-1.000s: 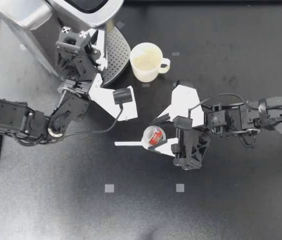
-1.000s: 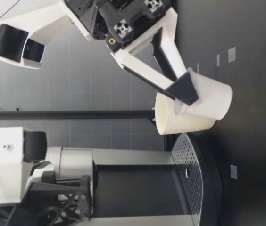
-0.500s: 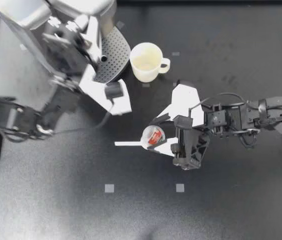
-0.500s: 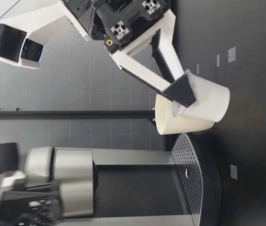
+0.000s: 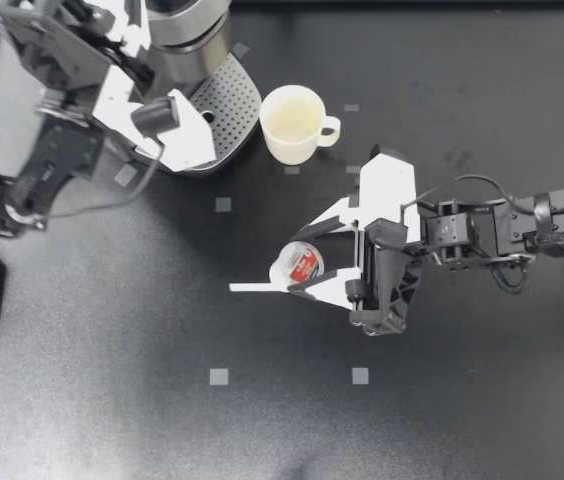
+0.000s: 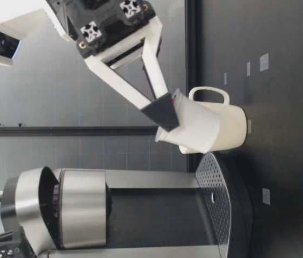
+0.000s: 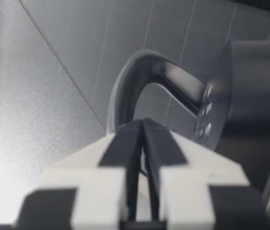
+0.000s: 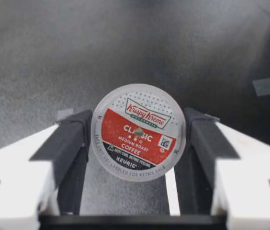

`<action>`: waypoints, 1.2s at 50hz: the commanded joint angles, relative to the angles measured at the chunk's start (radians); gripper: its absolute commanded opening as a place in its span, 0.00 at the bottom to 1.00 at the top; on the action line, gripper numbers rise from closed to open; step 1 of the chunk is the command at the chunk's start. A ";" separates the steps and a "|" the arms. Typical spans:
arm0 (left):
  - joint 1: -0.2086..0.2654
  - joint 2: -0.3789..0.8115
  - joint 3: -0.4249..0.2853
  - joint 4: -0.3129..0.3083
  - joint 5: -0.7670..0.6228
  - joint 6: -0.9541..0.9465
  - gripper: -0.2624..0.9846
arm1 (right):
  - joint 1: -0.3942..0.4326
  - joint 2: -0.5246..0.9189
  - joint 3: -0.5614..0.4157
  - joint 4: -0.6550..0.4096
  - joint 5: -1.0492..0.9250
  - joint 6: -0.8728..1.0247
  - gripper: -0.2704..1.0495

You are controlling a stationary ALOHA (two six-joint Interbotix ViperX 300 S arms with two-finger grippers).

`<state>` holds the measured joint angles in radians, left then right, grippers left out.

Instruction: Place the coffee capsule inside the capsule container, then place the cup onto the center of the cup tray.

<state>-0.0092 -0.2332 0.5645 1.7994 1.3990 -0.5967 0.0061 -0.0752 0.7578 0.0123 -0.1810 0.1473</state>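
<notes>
Now we pinch the round red-and-white foil-topped coffee capsule [image 5: 300,267] by its sides in our right gripper [image 5: 298,262], lifted near the white ceramic mug [image 5: 293,122], presumably leaving its base free to seat.

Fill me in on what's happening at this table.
My right gripper is shut on the coffee capsule and holds it above the table, with its foil lid facing the wrist camera. My left gripper is up beside the coffee machine, fingers shut, with the machine's curved handle just ahead of it. The cup stands on the table beside the cup tray, not on it.
</notes>
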 commanded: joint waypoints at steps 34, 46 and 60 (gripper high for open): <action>0.218 -0.242 0.038 -0.006 -0.241 -0.221 0.30 | -0.063 -0.126 -0.020 0.008 -0.186 0.000 0.55; 0.302 -0.267 0.051 -0.048 -0.296 -0.275 0.30 | -0.091 -0.153 -0.026 0.008 -0.225 -0.012 0.55; 0.310 -0.282 0.051 -0.055 -0.367 -0.348 0.30 | -0.172 -0.181 -0.060 0.002 -0.295 -0.037 0.55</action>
<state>0.2807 -0.4985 0.6259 1.7487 1.0554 -0.9127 -0.1319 -0.2209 0.7363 0.0153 -0.4479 0.1197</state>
